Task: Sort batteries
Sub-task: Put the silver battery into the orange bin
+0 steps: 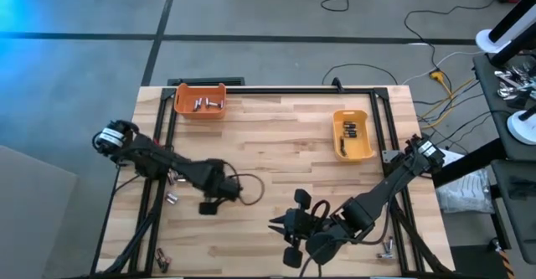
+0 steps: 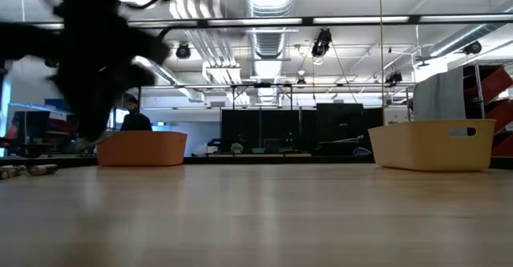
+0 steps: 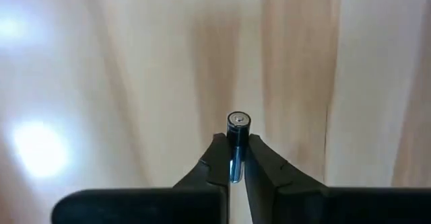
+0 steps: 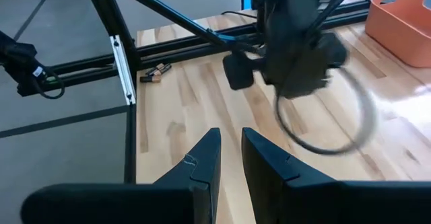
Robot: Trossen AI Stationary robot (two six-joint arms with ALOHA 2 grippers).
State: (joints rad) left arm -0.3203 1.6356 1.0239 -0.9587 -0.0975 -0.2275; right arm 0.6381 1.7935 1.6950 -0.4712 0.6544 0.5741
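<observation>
Dark battery (image 3: pixel 238 140) is pinched upright between the left gripper (image 3: pixel 236 158) fingers, silvery end cap facing the wrist camera, fingers fully closed on its body, bare wooden table (image 1: pixel 285 136) beneath. High view places the left gripper (image 1: pixel 219 197) over the left-front part of the table. Loose batteries (image 1: pixel 172 199) lie just beside the left arm near the left edge; further ones (image 1: pixel 159 257) sit at the front-left corner, seen again in the right wrist view (image 4: pixel 153 72) beside the frame rail. Silvery-grey batteries (image 1: pixel 208 104) lie in the orange bin (image 1: pixel 182 99) at back left; dark batteries (image 1: pixel 349 131) lie in the yellow bin (image 1: pixel 365 146) at back right. A few more (image 1: pixel 386 250) rest at the front-right edge near the right arm's base. Right gripper (image 1: pixel 289 226) sits high over the front centre of the table, well apart from both bins; its fingers (image 4: pixel 202 160) stand close together with a narrow gap, nothing between them. Low view: orange bin (image 2: pixel 142 148) left, yellow bin (image 2: pixel 433 145) right, a few batteries (image 2: pixel 28 169) at the far left on the tabletop.
</observation>
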